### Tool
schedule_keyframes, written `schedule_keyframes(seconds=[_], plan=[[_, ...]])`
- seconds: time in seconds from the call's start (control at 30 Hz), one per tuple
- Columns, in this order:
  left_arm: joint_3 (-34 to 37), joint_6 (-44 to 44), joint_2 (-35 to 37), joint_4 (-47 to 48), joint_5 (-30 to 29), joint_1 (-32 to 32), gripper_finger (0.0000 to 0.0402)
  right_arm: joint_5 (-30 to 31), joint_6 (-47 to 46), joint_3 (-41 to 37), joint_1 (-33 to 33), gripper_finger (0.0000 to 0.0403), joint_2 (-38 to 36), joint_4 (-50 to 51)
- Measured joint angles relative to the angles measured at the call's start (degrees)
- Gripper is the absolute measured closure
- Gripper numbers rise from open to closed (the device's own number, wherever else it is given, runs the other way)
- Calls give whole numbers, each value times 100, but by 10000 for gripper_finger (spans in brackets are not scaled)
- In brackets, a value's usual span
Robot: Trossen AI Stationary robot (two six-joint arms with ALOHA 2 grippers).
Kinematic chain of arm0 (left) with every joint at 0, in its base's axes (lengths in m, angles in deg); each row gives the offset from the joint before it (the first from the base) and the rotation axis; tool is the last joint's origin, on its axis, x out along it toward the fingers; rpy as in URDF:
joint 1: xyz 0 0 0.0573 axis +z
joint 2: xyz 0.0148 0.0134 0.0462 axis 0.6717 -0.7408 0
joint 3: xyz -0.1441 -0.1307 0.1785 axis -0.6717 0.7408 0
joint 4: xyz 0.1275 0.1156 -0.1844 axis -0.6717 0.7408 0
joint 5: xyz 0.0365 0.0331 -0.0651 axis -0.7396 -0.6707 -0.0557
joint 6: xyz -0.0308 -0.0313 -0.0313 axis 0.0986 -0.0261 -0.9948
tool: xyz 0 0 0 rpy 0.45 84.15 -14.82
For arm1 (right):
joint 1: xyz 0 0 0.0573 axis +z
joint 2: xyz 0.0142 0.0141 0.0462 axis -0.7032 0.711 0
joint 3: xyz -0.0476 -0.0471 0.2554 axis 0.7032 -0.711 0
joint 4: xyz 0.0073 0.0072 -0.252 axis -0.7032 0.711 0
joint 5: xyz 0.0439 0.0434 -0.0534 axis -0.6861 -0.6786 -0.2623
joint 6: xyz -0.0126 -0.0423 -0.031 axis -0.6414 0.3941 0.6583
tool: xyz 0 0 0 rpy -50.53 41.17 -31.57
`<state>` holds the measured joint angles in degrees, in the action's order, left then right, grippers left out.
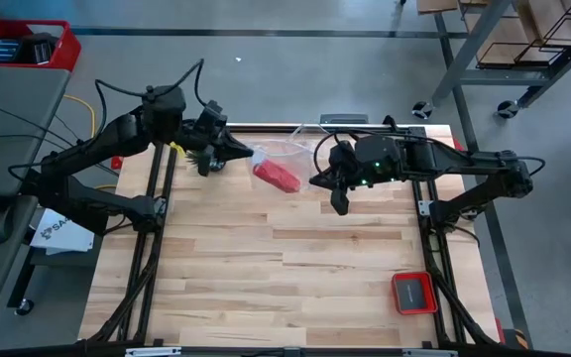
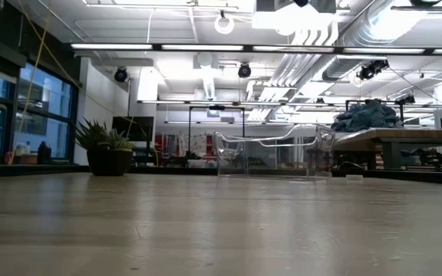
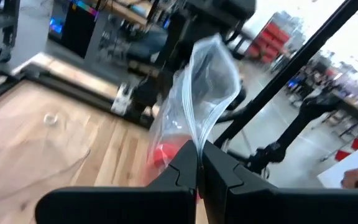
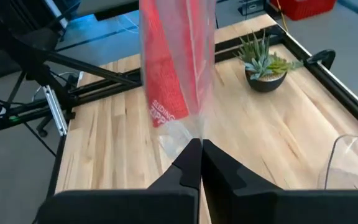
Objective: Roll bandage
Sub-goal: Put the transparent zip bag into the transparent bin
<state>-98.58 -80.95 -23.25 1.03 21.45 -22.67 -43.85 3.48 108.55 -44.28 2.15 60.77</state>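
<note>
The red bandage [image 1: 277, 176] is inside a clear plastic zip bag [image 1: 291, 152], held up between my two grippers above the far middle of the table. My left gripper [image 1: 245, 155] is shut on the bag's left end. My right gripper [image 1: 316, 181] is shut on its right end. The bandage shows red through the plastic in the left wrist view [image 3: 165, 153] and in the right wrist view [image 4: 165, 74]. Neither the grippers nor the bag appear in the low view. My left gripper pinches a gathered edge of the clear bag [image 3: 198, 138] between its two shut fingers, coming from the table's left. The bag stretches away from the fingertips, clear of the table. My right gripper pinches the bag's clear plastic edge [image 4: 193, 129] between its two shut fingers, coming from the table's right. The bag with the bandage in it stretches away from the fingertips, clear of the table.
A small potted plant [image 1: 188, 153] stands at the far left under my left arm. A clear plastic container [image 2: 272, 156] stands at the far edge. A small square red tray [image 1: 413, 293] sits near the front right. Bare wooden tabletop [image 1: 266, 268] lies in the middle and front.
</note>
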Motion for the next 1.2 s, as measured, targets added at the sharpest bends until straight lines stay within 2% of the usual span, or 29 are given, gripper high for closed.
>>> schedule_keyframes(seconds=[0.33,0.43,0.63,0.8,1.03,1.2], plan=[[0,590,-2,1188,-335,0,401,-158,-142,1,141,403,-17,428],[0,836,-2,1514,-604,-1,401,-161,-151,0,155,403,-36,559],[0,1319,-163,1527,-1165,0,401,39,-244,0,153,403,-269,933],[-2,1779,-722,844,-1148,0,401,282,-192,0,153,403,-686,920],[-2,2749,-2052,-943,-1128,96,401,809,-242,0,153,403,-1249,983],[-2,3331,-2950,-1772,-1340,370,401,883,-397,0,153,403,-1459,974]])
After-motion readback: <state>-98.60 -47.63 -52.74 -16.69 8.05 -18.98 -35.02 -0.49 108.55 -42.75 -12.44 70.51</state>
